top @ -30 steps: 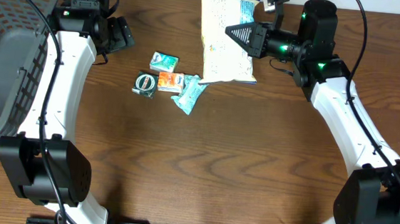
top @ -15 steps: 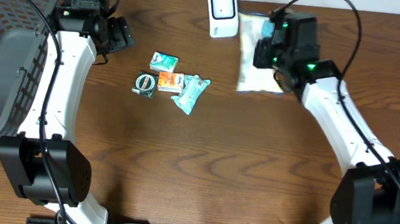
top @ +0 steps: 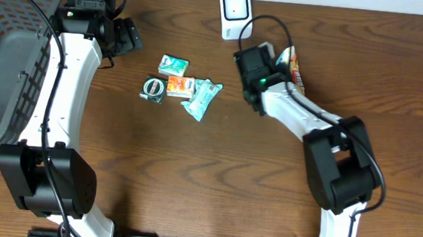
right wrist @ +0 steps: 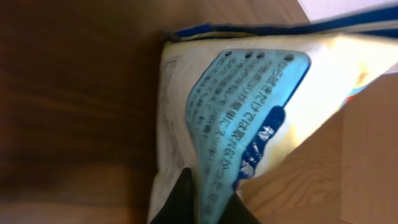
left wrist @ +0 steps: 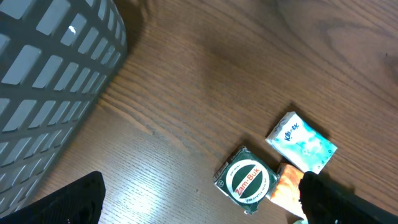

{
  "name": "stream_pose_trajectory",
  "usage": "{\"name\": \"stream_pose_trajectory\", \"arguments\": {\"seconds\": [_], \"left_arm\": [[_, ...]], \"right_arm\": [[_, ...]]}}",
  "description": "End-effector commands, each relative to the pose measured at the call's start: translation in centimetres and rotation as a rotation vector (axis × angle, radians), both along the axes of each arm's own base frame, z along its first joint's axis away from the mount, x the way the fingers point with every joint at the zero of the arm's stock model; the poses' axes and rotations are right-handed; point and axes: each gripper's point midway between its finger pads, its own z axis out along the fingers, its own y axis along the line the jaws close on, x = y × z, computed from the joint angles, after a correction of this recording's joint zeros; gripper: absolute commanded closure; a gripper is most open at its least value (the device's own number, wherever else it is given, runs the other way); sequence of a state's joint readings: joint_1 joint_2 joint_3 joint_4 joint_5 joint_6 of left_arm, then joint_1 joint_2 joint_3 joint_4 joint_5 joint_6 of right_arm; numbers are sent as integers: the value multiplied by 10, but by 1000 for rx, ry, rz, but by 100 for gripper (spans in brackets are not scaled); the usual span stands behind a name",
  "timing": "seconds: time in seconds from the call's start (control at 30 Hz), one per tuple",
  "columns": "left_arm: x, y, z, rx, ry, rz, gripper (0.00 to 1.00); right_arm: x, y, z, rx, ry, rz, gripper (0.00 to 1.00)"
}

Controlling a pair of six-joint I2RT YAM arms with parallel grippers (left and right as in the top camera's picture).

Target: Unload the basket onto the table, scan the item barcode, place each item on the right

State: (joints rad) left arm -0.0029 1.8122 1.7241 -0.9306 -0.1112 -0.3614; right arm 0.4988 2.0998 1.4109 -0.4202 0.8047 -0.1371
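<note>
Right wrist view has the right tool pinched almost shut on one edge of the snack bag, its two dark fingers meeting on the film just below a blue panel of small print. No barcode shows on that face.

Judging by the task, the step in hand is presenting the bag to the scanner. Doing it well means turning the wrist until the coded face looks squarely at the scanner's window. The film should be held flat rather than creased, and the pinch kept firm, since a thin edge hold could let the bag swing or slip.

Overhead, the bag is held just right of the scanner and a little nearer the robot, seen almost edge-on, so neither broad face seems aimed at it. Only that view shows the scanner at all; only the wrist camera shows the print and the hold.

Well left of the scanner, the left tool stands wide open and empty above the desk, with a small square box and a tissue pack beneath it and a basket beyond.
</note>
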Motion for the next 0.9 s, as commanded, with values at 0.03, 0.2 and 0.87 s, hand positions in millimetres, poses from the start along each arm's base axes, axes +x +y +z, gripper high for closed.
{"name": "stream_pose_trajectory", "arguments": {"seconds": [0.03, 0.2, 0.87], "left_arm": [[1, 2, 0, 14, 2, 1, 2], [1, 2, 0, 14, 2, 0, 2], [1, 2, 0, 14, 1, 1, 2]], "right_arm": [[-12, 49, 14, 82, -28, 76, 73], [-30, 103, 40, 302, -26, 133, 37], [-16, 36, 46, 916, 310, -12, 16]]}}
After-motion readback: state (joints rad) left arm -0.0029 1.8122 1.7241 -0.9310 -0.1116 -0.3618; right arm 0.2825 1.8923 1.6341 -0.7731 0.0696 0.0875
